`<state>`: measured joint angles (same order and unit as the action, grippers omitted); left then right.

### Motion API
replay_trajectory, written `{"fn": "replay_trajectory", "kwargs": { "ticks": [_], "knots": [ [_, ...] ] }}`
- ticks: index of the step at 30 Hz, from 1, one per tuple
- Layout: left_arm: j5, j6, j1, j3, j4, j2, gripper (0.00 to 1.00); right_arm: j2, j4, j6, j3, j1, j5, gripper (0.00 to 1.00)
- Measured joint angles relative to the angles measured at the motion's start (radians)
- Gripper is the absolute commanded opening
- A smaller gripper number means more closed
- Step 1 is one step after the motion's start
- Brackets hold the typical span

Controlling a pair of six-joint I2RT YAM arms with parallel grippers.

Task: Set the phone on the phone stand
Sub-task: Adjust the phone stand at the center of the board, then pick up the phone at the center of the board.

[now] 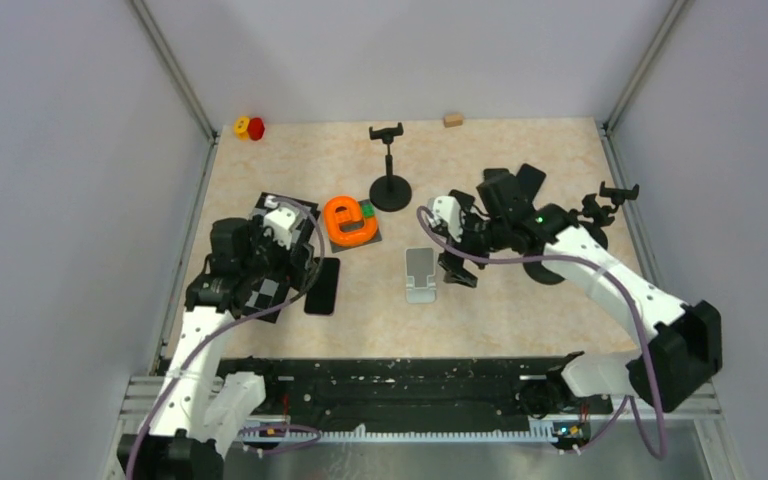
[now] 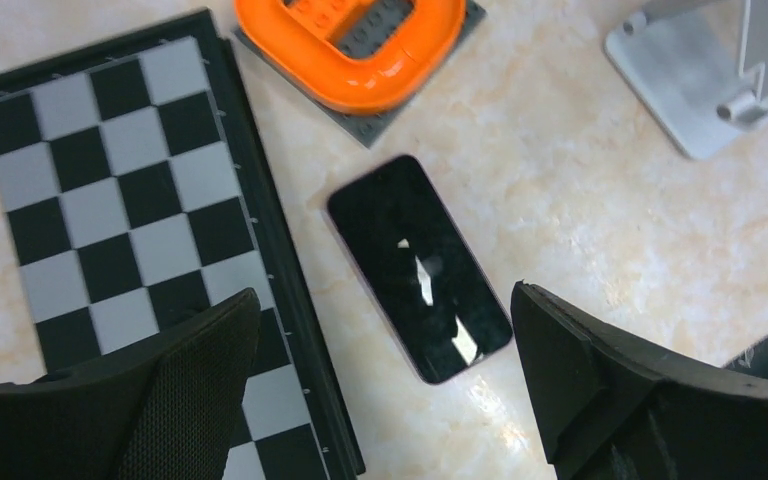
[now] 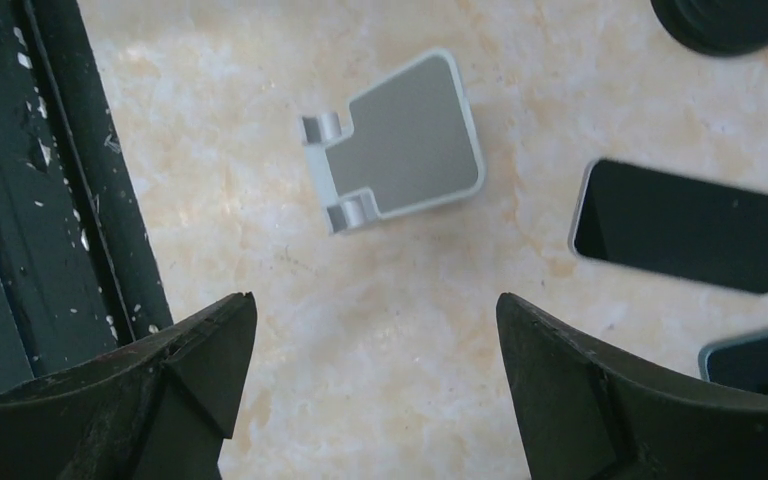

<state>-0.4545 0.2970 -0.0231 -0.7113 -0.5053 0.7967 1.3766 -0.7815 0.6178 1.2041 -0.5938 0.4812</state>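
Observation:
The phone [image 2: 418, 266] is a black slab lying flat, screen up, on the beige table beside a checkerboard; it also shows in the top view [image 1: 322, 285]. My left gripper [image 2: 385, 295] hovers open over the phone's near end, one finger on each side and neither touching it. The phone stand [image 1: 420, 273] is small and silver, with a tilted plate and two lips, and stands mid-table [image 3: 410, 145]. My right gripper [image 3: 375, 300] is open and empty over bare table just short of the stand, at its right side [image 1: 457, 272] in the top view.
A checkerboard [image 2: 110, 200] lies left of the phone. An orange ring on a grey plate [image 1: 350, 222] sits behind it. Two black tripod holders [image 1: 390, 170] [image 1: 615, 192] stand farther back. A second dark phone [image 3: 682, 225] lies past the stand. The black rail [image 3: 50, 200] lines the near edge.

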Motion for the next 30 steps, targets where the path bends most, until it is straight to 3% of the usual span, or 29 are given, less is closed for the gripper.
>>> {"fn": "replay_trajectory", "kwargs": {
  "ticks": [5, 10, 24, 30],
  "knots": [
    [0.122, -0.003, -0.145, -0.014, -0.054, 0.095, 0.99, -0.191, 0.142, -0.064, -0.227, 0.089, 0.0, 0.92],
    [0.219, -0.064, -0.236, -0.05, -0.064, 0.249, 0.99, -0.236, 0.204, -0.106, -0.288, 0.163, 0.017, 0.92],
    [0.315, -0.273, -0.264, -0.225, -0.101, 0.666, 0.99, -0.249, 0.29, -0.13, -0.308, 0.193, 0.024, 0.92],
    [0.348, -0.324, -0.266, -0.235, -0.122, 0.764, 0.99, -0.232, 0.291, -0.129, -0.31, 0.193, 0.019, 0.92]
  ]
}}
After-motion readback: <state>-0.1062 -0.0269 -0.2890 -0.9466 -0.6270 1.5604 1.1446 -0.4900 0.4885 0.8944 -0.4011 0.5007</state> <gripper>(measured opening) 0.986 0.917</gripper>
